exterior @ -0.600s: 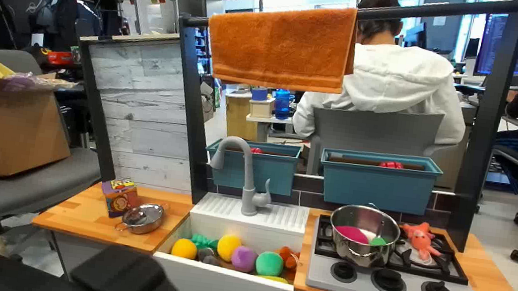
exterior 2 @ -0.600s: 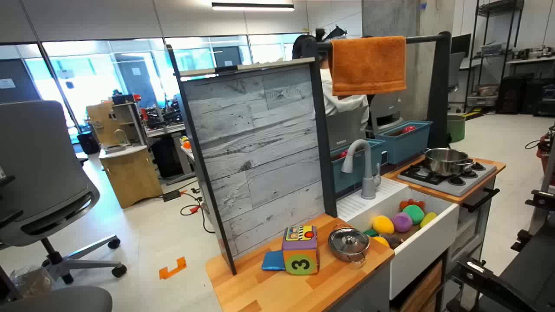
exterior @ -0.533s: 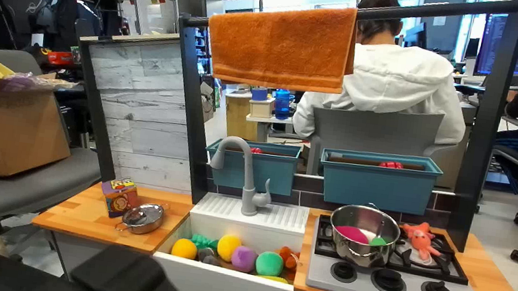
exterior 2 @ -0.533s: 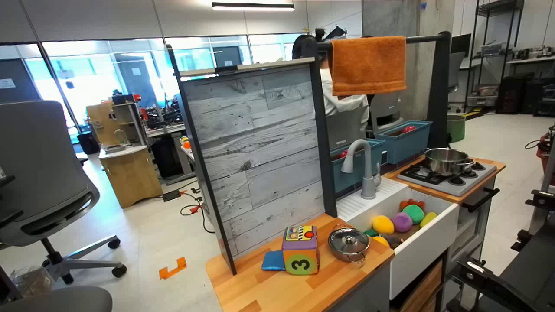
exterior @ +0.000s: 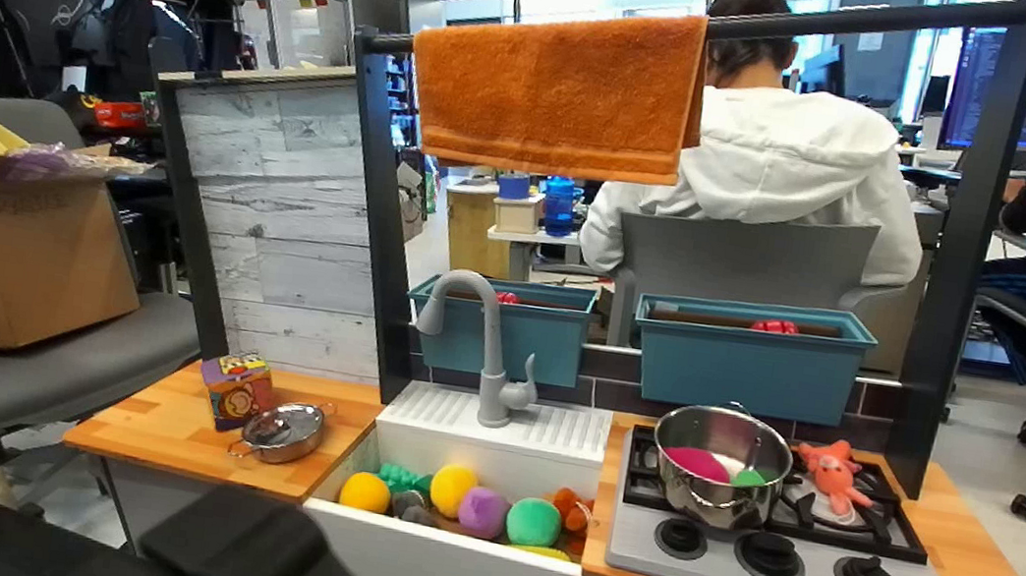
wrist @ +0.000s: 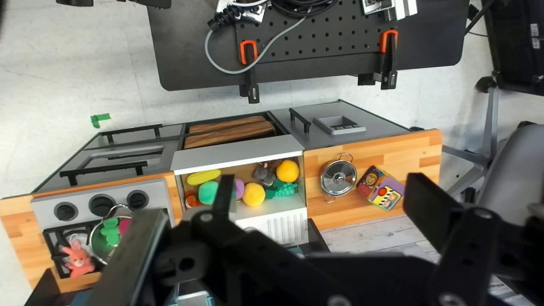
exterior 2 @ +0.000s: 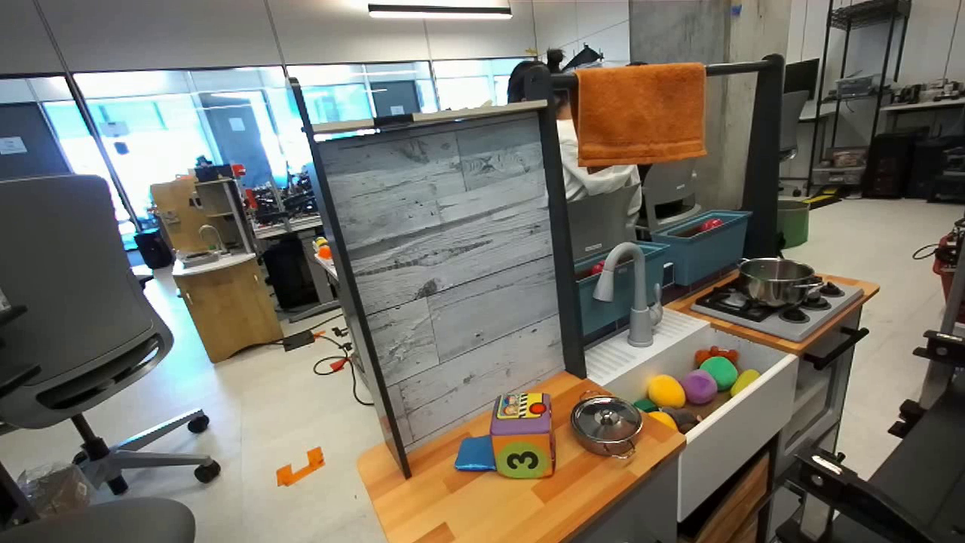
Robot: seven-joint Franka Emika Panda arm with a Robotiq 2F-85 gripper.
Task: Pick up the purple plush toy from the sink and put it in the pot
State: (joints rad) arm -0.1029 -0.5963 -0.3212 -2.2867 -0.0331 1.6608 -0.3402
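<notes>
Inside the sink point(exterior: 457, 563) lies the purple plush toy point(exterior: 482, 512); the gripper point(wrist: 319, 189) holds its jaws apart, probably for fitting around it.

Wrist view: your gripper point(wrist: 319, 190) partly covers the purple toy point(wrist: 239, 189) in the sink point(wrist: 238, 154) and the pot point(wrist: 97, 250) beside it. In an exterior view, black shape point(exterior: 256, 547) before the sink: cut off, blurred.

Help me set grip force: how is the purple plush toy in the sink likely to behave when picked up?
The purple plush toy looks matte and soft, so it probably squashes rather than slips. Being roundish, it may roll if nudged, though the green ball and yellow ball close beside it could limit that.
</notes>
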